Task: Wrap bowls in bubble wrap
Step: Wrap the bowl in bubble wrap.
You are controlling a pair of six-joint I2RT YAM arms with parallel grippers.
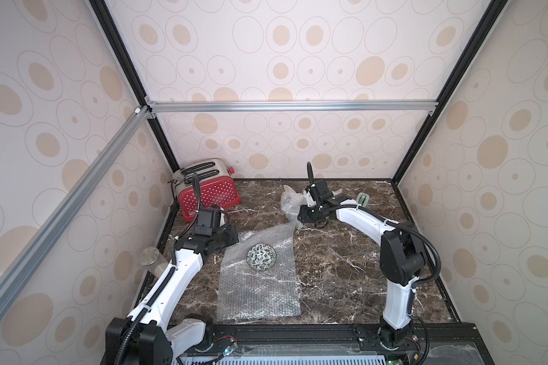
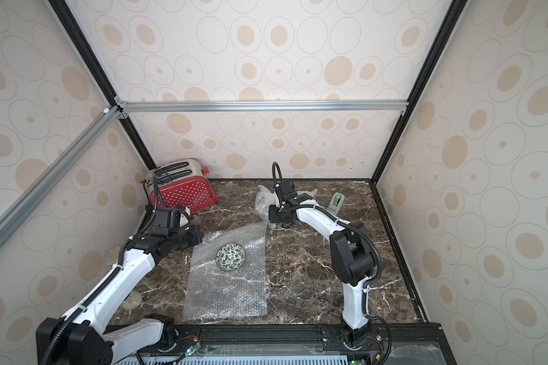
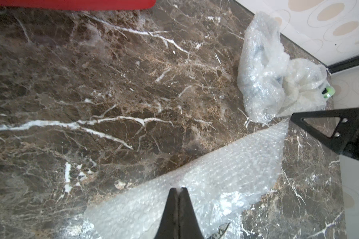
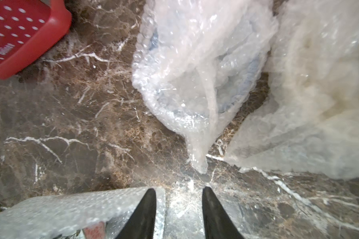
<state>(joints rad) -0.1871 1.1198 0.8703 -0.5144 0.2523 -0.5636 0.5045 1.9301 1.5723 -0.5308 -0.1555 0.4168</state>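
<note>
Bubble wrap [image 1: 257,294] lies flat on the table [image 1: 345,268], its long side running front to back. A leafy bowl [image 1: 261,256] sits mouth up on the far half. Left claw [image 3: 179,189] is shut tight at the wrap's far edge. Right claw [image 4: 178,188] is half open, holding nothing, near two wrapped bundles [image 3: 259,68].

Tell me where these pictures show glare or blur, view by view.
In both top views, sharp and evenly lit, with white sheen on the flat bubble wrap sheet under the leaf-pattern bowl; left wrist, marble table crisp, sheet glaring; right wrist, wrapped bundles blurred and washed out.
</note>
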